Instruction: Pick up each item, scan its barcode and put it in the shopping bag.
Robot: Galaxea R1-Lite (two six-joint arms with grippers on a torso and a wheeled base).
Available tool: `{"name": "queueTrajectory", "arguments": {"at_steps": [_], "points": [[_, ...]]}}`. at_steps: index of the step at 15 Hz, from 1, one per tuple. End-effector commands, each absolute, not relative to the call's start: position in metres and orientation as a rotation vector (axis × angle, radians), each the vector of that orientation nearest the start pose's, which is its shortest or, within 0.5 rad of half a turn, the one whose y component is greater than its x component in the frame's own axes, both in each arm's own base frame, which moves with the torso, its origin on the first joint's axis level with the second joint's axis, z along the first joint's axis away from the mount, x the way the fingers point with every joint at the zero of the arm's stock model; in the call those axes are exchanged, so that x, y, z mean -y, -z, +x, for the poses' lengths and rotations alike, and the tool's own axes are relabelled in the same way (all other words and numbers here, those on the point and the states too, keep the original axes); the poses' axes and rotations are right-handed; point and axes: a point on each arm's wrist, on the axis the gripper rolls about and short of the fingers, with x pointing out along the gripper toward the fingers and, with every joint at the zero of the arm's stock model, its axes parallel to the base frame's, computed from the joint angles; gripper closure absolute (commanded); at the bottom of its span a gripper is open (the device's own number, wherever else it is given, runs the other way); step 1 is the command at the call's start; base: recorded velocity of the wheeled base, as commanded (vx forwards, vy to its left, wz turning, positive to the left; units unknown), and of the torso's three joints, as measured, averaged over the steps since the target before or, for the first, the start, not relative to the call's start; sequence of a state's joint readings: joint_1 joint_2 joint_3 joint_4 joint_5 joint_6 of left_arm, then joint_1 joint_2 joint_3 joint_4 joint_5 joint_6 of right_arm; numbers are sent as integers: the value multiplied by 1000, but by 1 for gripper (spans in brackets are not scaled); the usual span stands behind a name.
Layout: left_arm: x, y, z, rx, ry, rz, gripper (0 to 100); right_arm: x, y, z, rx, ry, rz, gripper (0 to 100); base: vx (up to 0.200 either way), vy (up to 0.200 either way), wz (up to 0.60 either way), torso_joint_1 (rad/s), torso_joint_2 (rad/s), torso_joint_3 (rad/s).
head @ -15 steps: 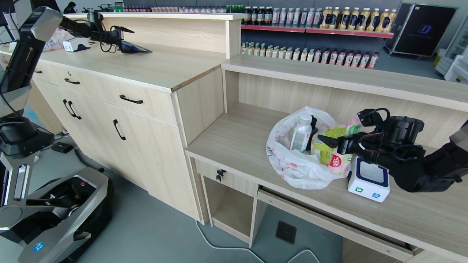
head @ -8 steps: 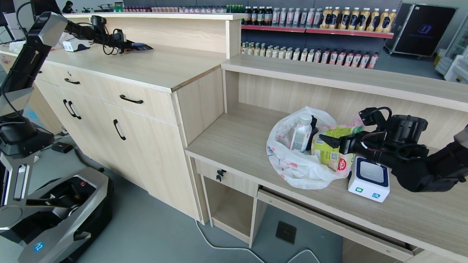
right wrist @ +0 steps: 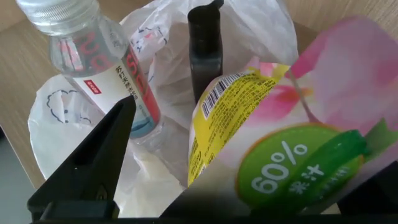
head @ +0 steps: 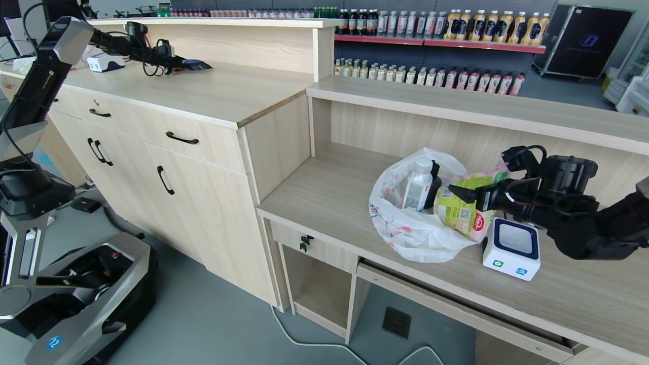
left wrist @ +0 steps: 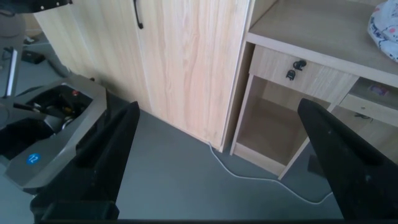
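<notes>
A white plastic shopping bag (head: 405, 233) lies open on the lower desk. It holds a clear bottle (head: 417, 185) and a black item (head: 435, 177). A green and pink juice pouch (head: 464, 210) leans at the bag's mouth, next to the white scanner (head: 511, 248). My right gripper (head: 464, 198) is at the pouch. In the right wrist view the pouch (right wrist: 280, 143) sits between wide-set fingers (right wrist: 81, 168), with a gap on the bottle (right wrist: 93, 68) side. My left gripper (head: 190, 61) hangs open and holds nothing, out of the head view, in front of the cabinets and desk. Its fingers (left wrist: 112, 149) stand wide apart.
A tall counter (head: 203, 96) with drawers stands on the left, and a small white device (head: 104, 62) sits on it. A raised ledge (head: 456, 106) runs behind the desk. Shelves of bottles (head: 431, 25) line the back wall. A cable (head: 314, 339) lies on the floor.
My right gripper has drawn back a little to the right, and the pouch has shifted and tilted that way. The left gripper held still.
</notes>
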State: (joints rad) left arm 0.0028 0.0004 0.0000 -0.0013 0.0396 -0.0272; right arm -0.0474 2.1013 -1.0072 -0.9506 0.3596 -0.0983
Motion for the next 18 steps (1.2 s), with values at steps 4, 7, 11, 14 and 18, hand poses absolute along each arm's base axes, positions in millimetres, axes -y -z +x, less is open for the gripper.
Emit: {"name": "queueTrajectory", "arguments": {"at_steps": [4,7,11,14,18], "points": [[-1,-76,-23,2,-43,-28,0,19,-122,422,-90,-298,-81,0,0,0,0,0,0,0],[-1,-76,-23,2,-43,-28,0,16,-126,436,-59,-307,-89,0,0,0,0,0,0,0],[-1,-76,-23,2,-43,-28,0,0,-133,445,-40,-342,-91,0,0,0,0,0,0,0],[-1,-76,-23,2,-43,-28,0,-4,-143,451,-7,-351,-94,0,0,0,0,0,0,0],[-1,-76,-23,2,-43,-28,0,-3,-138,453,-23,-352,-101,0,0,0,0,0,0,0]]}}
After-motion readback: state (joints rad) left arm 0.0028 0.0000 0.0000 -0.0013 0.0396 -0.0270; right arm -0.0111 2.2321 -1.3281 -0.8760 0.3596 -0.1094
